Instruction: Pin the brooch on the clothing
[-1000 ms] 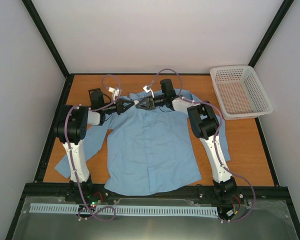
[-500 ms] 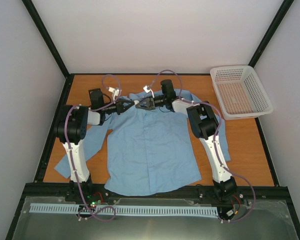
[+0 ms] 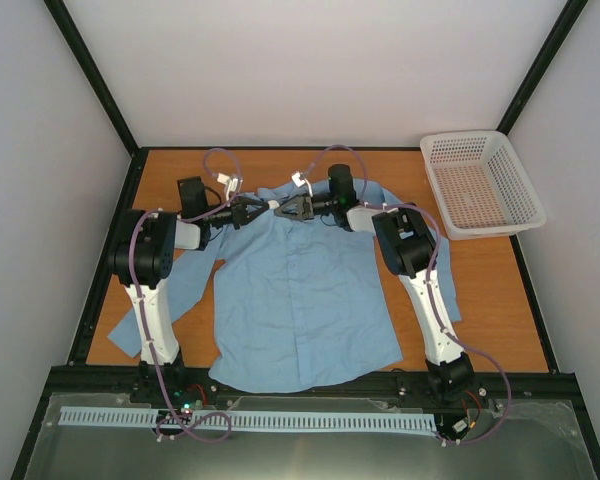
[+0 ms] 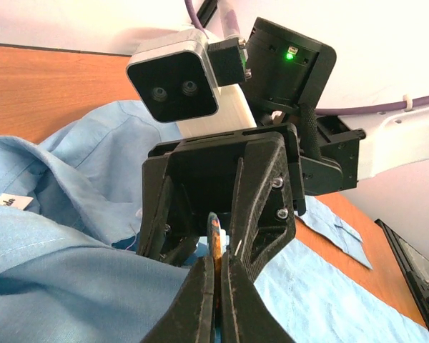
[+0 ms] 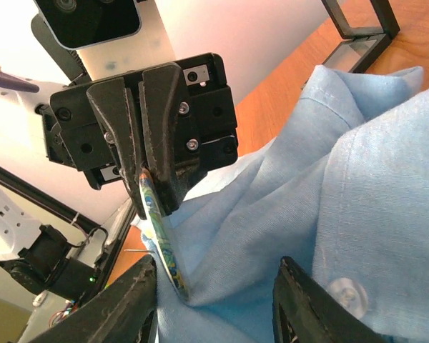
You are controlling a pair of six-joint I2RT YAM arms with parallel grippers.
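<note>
your left pincer (image 4: pixel 216 270): clamped on tiny round greenish disc brooch (image 5: pixel 159 239), edge-on. your right pincer (image 5: pixel 214 286): half-open, facing it, light blue shirt (image 5: pixel 372 186) between.

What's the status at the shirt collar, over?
Left gripper shut on the brooch, its edge against the shirt. Right gripper open, astride the same cloth. Nothing else between them.

Left gripper (image 3: pixel 266 207) jaws pinched; right gripper (image 3: pixel 283 209) jaws apart; tips facing.
</note>
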